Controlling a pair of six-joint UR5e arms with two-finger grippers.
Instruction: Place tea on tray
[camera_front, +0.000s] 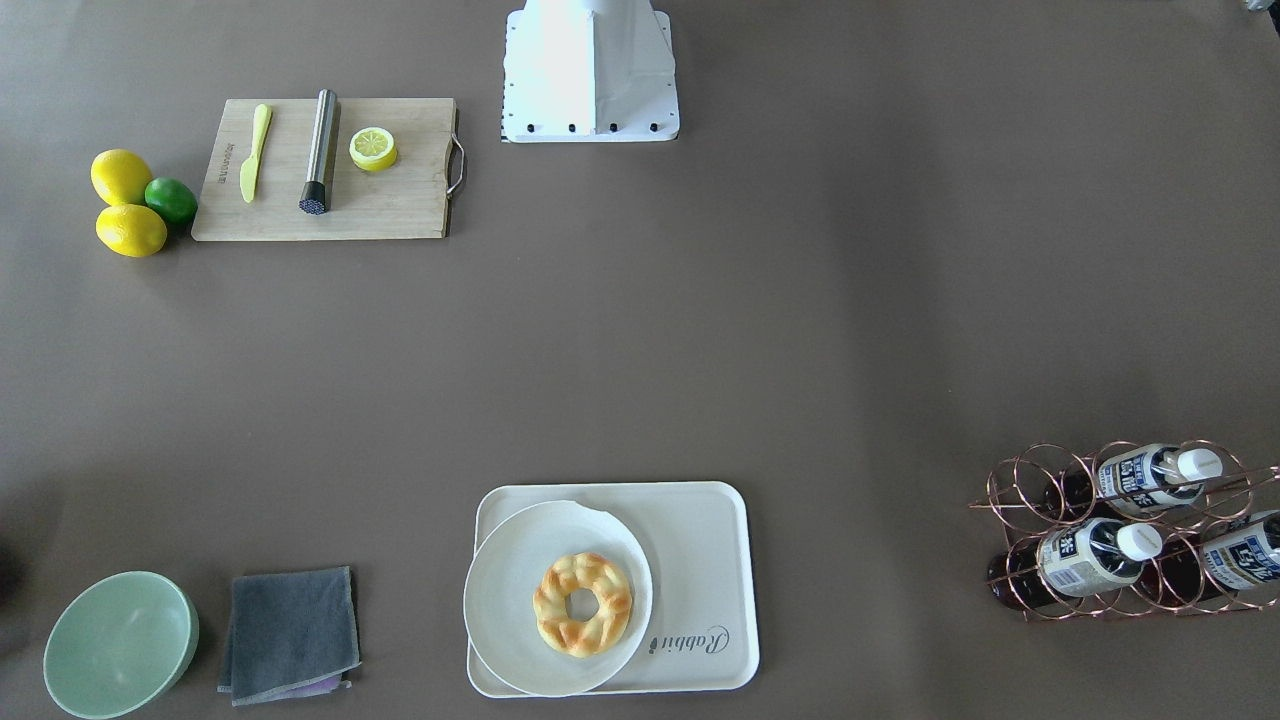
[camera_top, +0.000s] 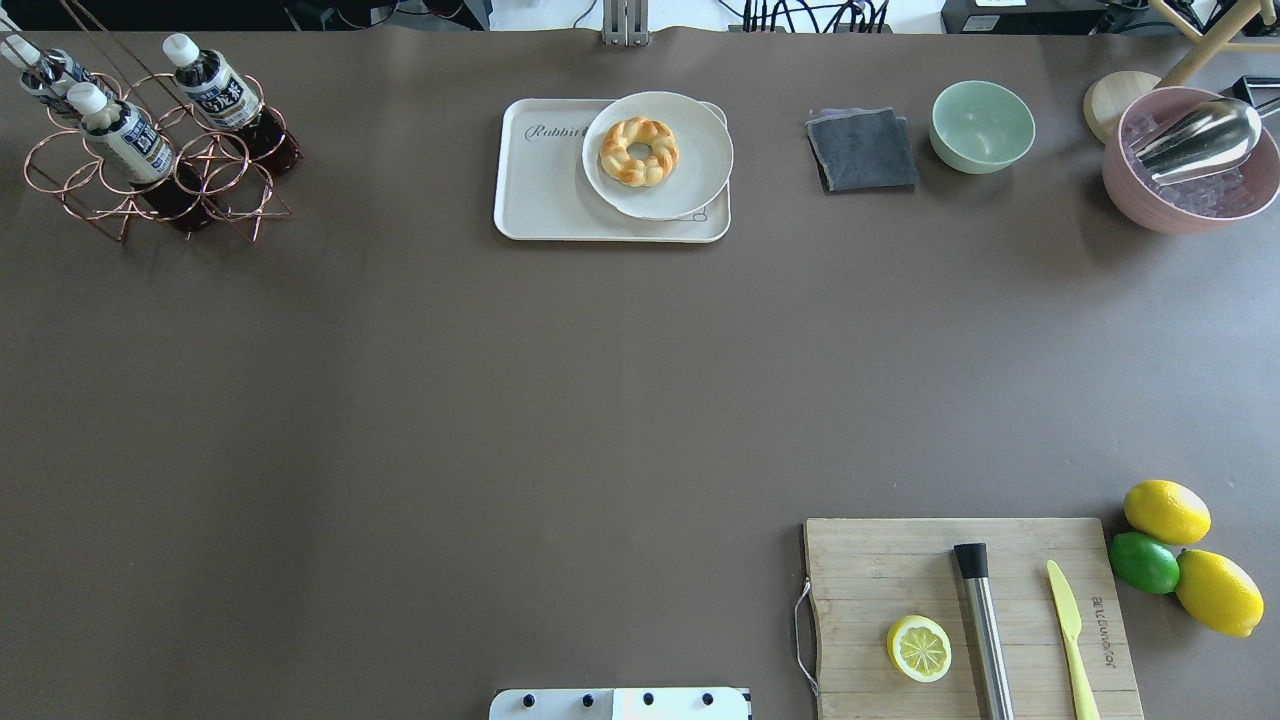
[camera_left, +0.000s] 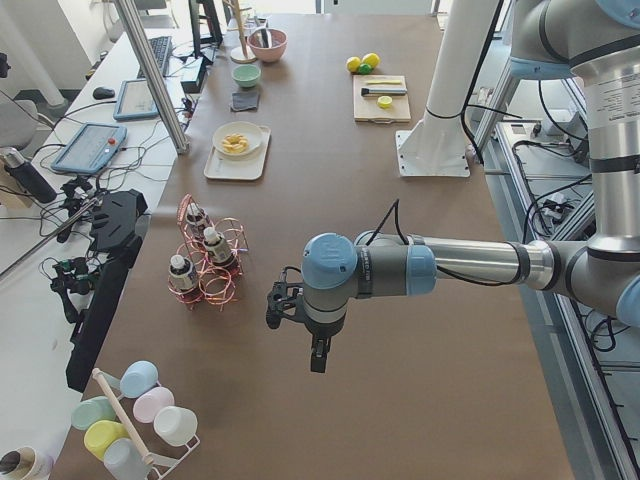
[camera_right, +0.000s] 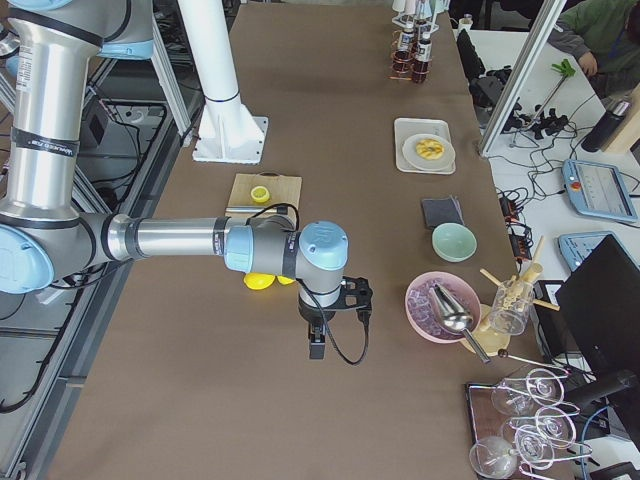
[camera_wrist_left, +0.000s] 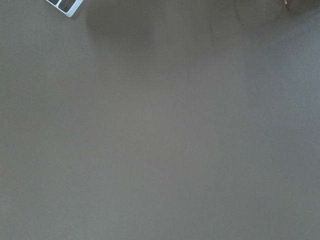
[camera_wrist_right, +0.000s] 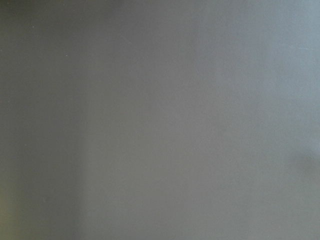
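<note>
Three tea bottles lie in a copper wire rack (camera_top: 160, 170) at the far left: the nearest tea (camera_top: 215, 92), dark liquid with a white cap, shows again in the front view (camera_front: 1092, 556). The cream tray (camera_top: 545, 195) with "Rabbit" lettering (camera_front: 700, 545) sits at the far middle, with a round plate (camera_top: 690, 170) holding a braided ring pastry (camera_top: 639, 150) on its right part. My left gripper (camera_left: 318, 356) hangs above bare table, short of the rack (camera_left: 205, 268). My right gripper (camera_right: 316, 346) hangs over the other table end. I cannot tell if either is open or shut.
A wooden cutting board (camera_top: 880, 570) at the near right bears a lemon half (camera_top: 919, 648), a steel muddler and a yellow knife. Two lemons and a lime (camera_top: 1144, 562) lie beside it. A grey cloth (camera_top: 861, 150), a green bowl (camera_top: 982, 125) and a pink ice bowl (camera_top: 1150, 195) stand far right.
</note>
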